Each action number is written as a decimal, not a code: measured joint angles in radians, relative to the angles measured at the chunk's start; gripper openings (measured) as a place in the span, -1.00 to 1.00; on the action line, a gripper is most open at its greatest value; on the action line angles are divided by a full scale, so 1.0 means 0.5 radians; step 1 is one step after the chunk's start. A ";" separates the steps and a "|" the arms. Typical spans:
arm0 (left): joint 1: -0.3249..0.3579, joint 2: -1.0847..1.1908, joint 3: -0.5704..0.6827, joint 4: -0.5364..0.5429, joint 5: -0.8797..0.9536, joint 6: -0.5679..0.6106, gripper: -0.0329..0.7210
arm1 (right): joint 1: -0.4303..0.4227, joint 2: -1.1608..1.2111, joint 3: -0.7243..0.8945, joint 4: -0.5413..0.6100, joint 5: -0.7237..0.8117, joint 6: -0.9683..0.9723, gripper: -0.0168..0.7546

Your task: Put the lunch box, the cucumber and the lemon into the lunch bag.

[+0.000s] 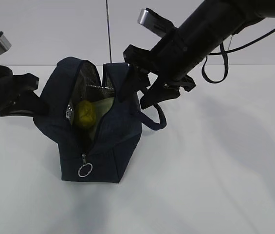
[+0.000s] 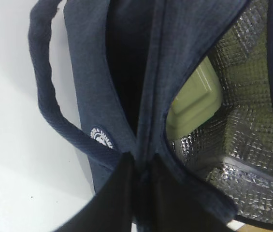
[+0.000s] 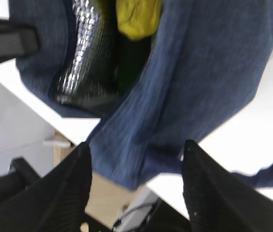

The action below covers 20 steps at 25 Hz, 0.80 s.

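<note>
With lemon (image 1: 85, 113) and lunch box (image 2: 194, 104) inside the lunch bag (image 1: 113, 146), left hand (image 2: 138, 166) pinches its rim, right hand (image 3: 136, 164) gapes empty beside it; gripping the bag's right rim seems next, the cucumber unseen.

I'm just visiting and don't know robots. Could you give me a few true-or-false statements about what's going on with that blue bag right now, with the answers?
1. The lemon is already inside the lunch bag. True.
2. The bag's zipper is fully closed. False: the bag gapes open, showing its silver lining, with the zipper ring hanging low at the front.
3. The left gripper has its jaws pinched shut on the bag's fabric edge. True.
4. The lunch box sits on the table beside the bag. False: its pale green lid shows inside the bag.
5. The right gripper has its jaws closed tight. False: they stand apart, with bag fabric hanging between them.
</note>
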 joint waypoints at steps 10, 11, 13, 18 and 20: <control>0.000 0.000 -0.003 0.000 0.043 0.000 -0.87 | 0.003 0.070 0.021 0.025 -0.191 -0.033 -0.03; 0.000 0.000 -0.003 0.000 0.052 0.000 -0.87 | 0.003 0.083 0.021 0.028 -0.200 -0.033 -0.10; 0.000 0.000 -0.008 -0.008 0.081 0.000 -0.87 | 0.003 0.105 0.021 0.044 -0.213 -0.033 -0.28; 0.000 0.000 -0.009 -0.043 0.145 0.000 -0.87 | 0.003 0.119 0.021 0.065 -0.228 -0.044 -0.63; 0.000 0.000 -0.009 -0.095 0.175 0.000 -0.87 | 0.003 0.119 0.021 0.065 -0.232 -0.049 -0.81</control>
